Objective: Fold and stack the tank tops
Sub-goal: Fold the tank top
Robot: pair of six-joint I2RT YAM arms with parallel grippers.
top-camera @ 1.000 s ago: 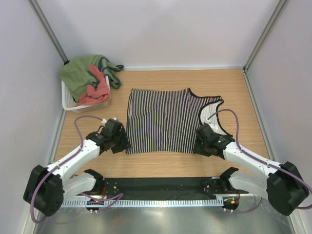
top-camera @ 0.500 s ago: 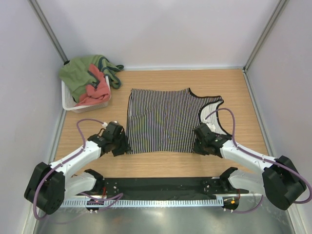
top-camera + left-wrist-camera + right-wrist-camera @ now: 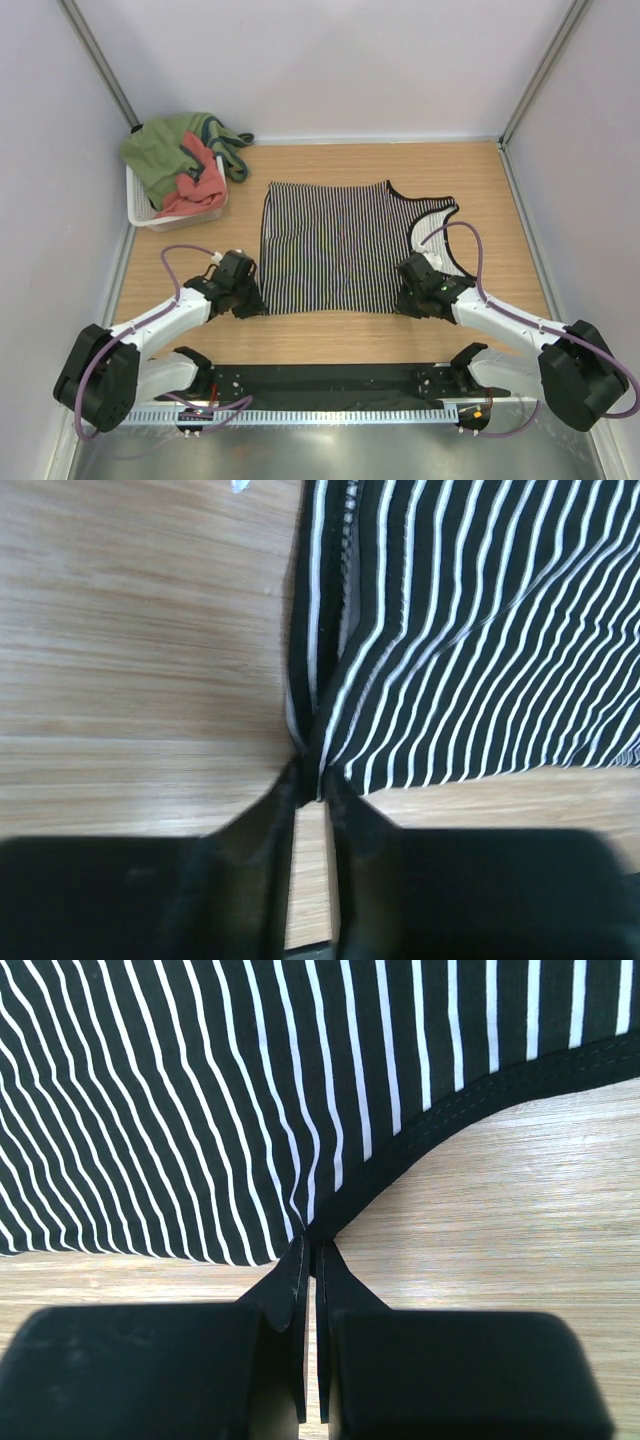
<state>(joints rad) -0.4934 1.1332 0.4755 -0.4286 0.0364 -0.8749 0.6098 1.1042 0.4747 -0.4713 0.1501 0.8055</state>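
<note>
The black-and-white striped tank top [image 3: 335, 245] lies spread flat in the middle of the wooden table. At its near left corner, my left gripper [image 3: 252, 300] has its fingertips pinched on the hem corner [image 3: 312, 770], which bunches up between them. My right gripper [image 3: 408, 298] is shut on the near right edge, its tips clamping the black armhole trim [image 3: 400, 1160] where the stripes [image 3: 200, 1090] end. The salmon-red tank top [image 3: 195, 185] lies crumpled in the white basket [image 3: 140, 210] at the back left.
A green garment [image 3: 160, 150] is heaped over the salmon one in the basket, with dark teal straps hanging over the rim. Grey walls close in the table on the left, right and back. A black rail [image 3: 330, 380] runs along the near edge between the arm bases.
The left gripper has lowered onto the striped top's near left corner and closed on it. The right gripper has closed on the armhole trim. The cloth has stayed flat.
</note>
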